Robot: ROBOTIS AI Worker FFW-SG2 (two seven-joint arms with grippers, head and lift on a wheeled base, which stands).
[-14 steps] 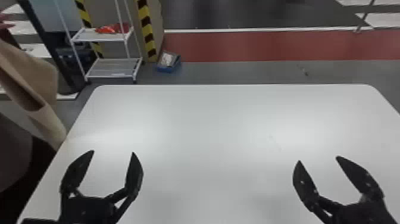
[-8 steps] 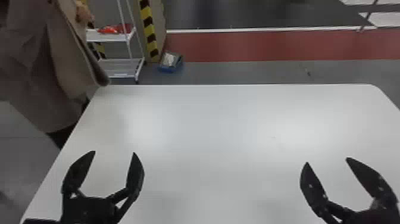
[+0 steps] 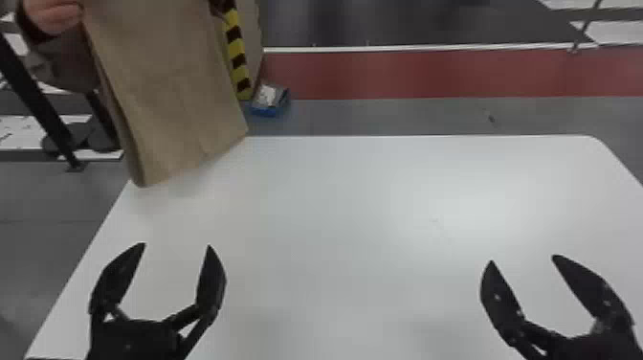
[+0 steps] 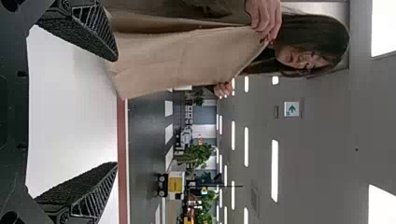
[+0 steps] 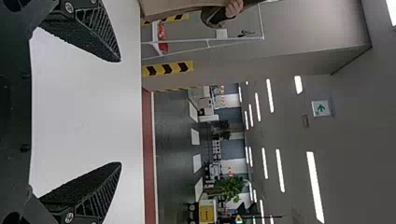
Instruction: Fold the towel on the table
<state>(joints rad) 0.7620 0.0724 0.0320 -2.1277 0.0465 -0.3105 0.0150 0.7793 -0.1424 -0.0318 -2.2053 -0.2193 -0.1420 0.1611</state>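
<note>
Towel (image 3: 167, 95) in the air at ten o'clock, and it is held up by a person! Its upper edge is gripped by one hand (image 3: 55, 16), and by another hand (image 4: 223, 88) in the left wrist view. The far-left corner of the white table (image 3: 335, 215) is covered from sight by the hanging cloth; whether the tabletop is touched by its lower edge cannot be told. Down at eight o'clock, the left gripper (image 3: 177, 245) is poised over the table, its fingers spread wide, nothing clasped between them. Across at four o'clock, the right gripper (image 3: 522, 259) is matched to it, fingers parted and empty too. Beyond the far edge, toward eleven, a blue box (image 3: 270, 100) is seen on the floor.
</note>
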